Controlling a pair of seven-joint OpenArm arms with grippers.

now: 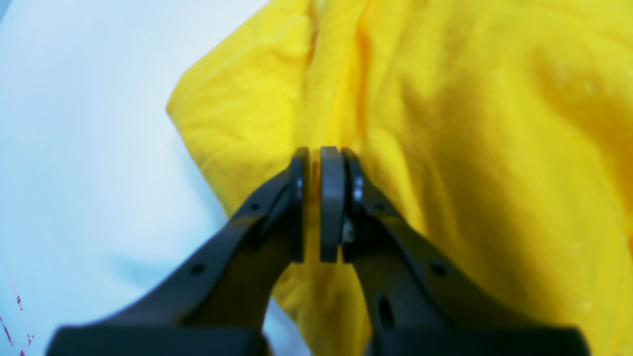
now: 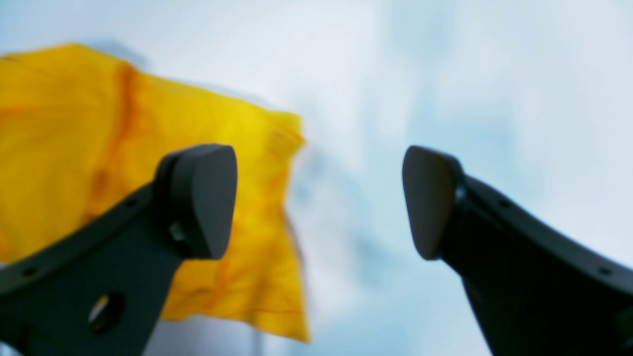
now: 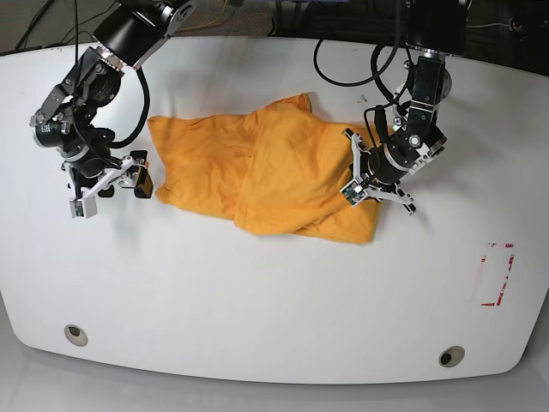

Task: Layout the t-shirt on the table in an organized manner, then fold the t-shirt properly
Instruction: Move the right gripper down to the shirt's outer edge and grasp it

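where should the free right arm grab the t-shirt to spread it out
Likely the loose corner of the t-shirt nearest the open right gripper, coming from that side low over the table. That edge lies bare and flat; the left gripper already pinches the opposite edge.

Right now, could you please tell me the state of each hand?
Left hand: closed, pinching a fold of the t-shirt.
Right hand: open, holding nothing.

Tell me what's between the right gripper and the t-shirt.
Only bare white table, seen in the base view: the open right gripper sits just off the t-shirt.
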